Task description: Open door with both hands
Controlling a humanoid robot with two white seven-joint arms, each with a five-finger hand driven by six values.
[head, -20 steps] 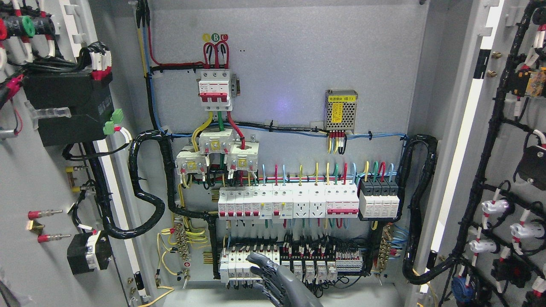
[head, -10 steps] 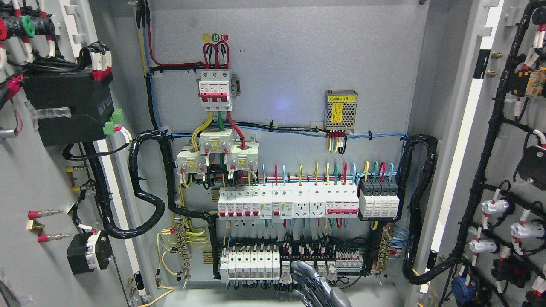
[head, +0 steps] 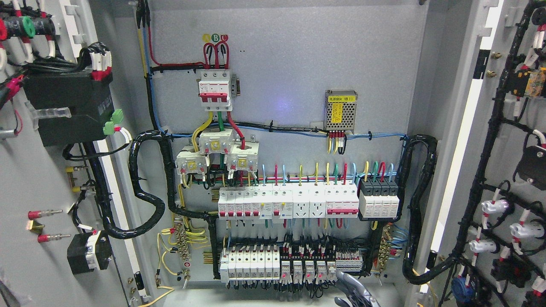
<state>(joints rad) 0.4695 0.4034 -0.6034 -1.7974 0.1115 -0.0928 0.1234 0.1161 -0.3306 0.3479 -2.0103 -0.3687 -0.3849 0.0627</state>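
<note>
1. We see an electrical cabinet standing wide open, its left door [head: 47, 170] swung out at nine o'clock and its right door [head: 507, 170] swung out at three o'clock, the inner faces of both turned toward us.
2. At six o'clock, just right of centre, a dark grey robot hand [head: 356, 292] pokes up from the bottom edge; only part of it shows, it touches neither door, and we cannot tell which arm it belongs to or how far its fingers are open.
3. The hand sits just below the lower row of white breakers and relays [head: 294, 266] on the grey back panel [head: 290, 55].
4. Above that, at the centre, runs a longer row of white breakers and sockets [head: 307, 202] fed by coloured wires.
5. A three-pole main breaker [head: 215, 89] with red, yellow and green leads sits at eleven o'clock, and a perforated metal power supply [head: 340, 110] with a yellow label at one o'clock.
6. Black corrugated cable looms [head: 147, 192] loop from the panel toward the left door, where a black box [head: 68, 106] is mounted; the right door carries black wiring and white connectors [head: 495, 207].
</note>
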